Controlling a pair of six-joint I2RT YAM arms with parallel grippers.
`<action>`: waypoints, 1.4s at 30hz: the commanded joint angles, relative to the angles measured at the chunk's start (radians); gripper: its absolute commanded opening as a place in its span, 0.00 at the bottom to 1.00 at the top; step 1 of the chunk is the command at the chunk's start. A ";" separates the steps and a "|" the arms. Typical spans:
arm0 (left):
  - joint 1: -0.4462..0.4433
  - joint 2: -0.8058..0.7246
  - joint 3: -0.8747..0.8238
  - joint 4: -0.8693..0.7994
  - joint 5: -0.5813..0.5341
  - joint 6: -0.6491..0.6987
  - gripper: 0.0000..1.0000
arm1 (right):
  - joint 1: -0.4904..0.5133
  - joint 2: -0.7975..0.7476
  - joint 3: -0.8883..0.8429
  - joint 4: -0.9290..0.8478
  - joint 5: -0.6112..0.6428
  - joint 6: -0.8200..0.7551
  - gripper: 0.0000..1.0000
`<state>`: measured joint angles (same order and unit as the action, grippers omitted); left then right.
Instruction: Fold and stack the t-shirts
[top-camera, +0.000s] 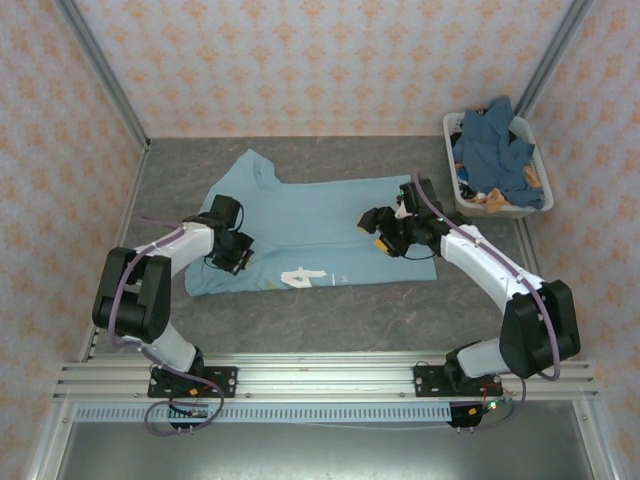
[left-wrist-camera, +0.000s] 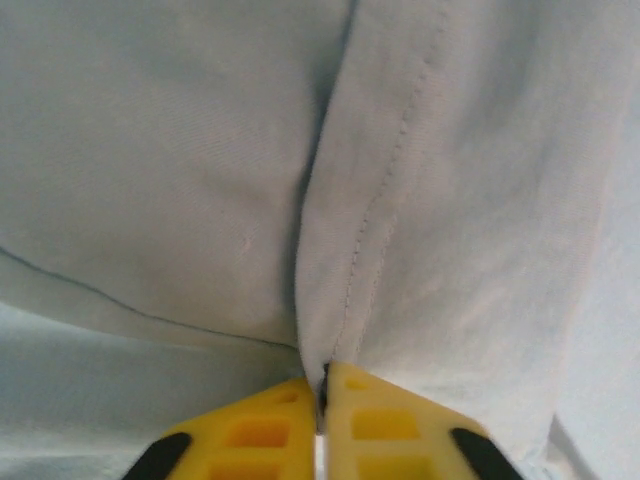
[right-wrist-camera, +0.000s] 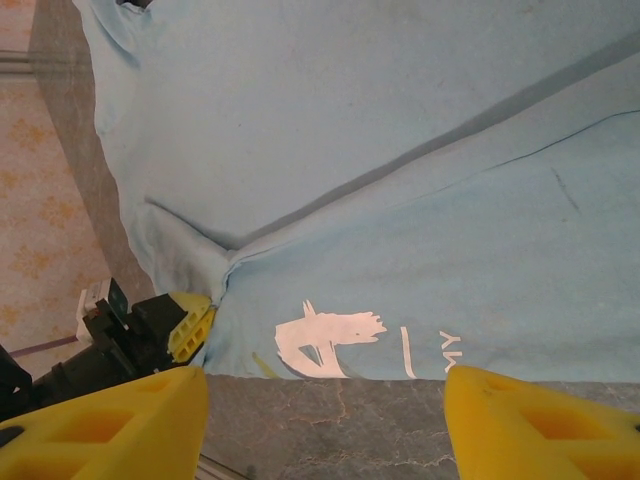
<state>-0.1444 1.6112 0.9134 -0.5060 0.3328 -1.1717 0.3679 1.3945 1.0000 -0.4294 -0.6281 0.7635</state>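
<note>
Starting at the left of the top view, one of the two arms reaches in over the grey table (top-camera: 330, 320), and its left gripper (top-camera: 240, 260) sits at the lower left part of the single light sky-blue t-shirt (top-camera: 320, 225), which lies spread out roughly flat in the middle of the table. The left wrist camera shows that gripper (left-wrist-camera: 322, 400) clenched, its two yellow fingertips (left-wrist-camera: 260, 435) pressed together on a raised fold of the shirt's cloth (left-wrist-camera: 180, 170), with a stitched seam running up from the pinch. One patch of white print (top-camera: 303, 276) shows near the shirt's front edge. Further right, the right gripper (top-camera: 378, 232) is above the shirt's right half, and from its own camera the two yellow fingers (right-wrist-camera: 110, 430) stand well apart with nothing between them; whether they touch the cloth I cannot tell. The same view takes in the shirt (right-wrist-camera: 400, 150), its print (right-wrist-camera: 325, 340) and the left gripper (right-wrist-camera: 190, 328) nipping the gathered cloth. At the far right rear stands one white basket (top-camera: 458, 195) holding a heap of mixed clothes, a darker blue one on top, too bundled to count.
</note>
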 joint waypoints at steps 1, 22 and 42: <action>-0.009 0.009 0.066 -0.035 -0.039 0.034 0.00 | 0.000 -0.008 -0.009 0.004 0.014 0.013 0.63; -0.190 0.436 0.792 -0.506 -0.272 0.519 0.00 | 0.000 -0.029 -0.012 -0.038 0.031 0.011 0.61; -0.257 0.448 0.885 -0.475 -0.425 0.675 0.55 | 0.001 -0.051 -0.058 -0.045 0.022 0.017 0.61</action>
<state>-0.4042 2.1742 1.8244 -1.0142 -0.0334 -0.5049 0.3679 1.3697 0.9516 -0.4591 -0.6174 0.7712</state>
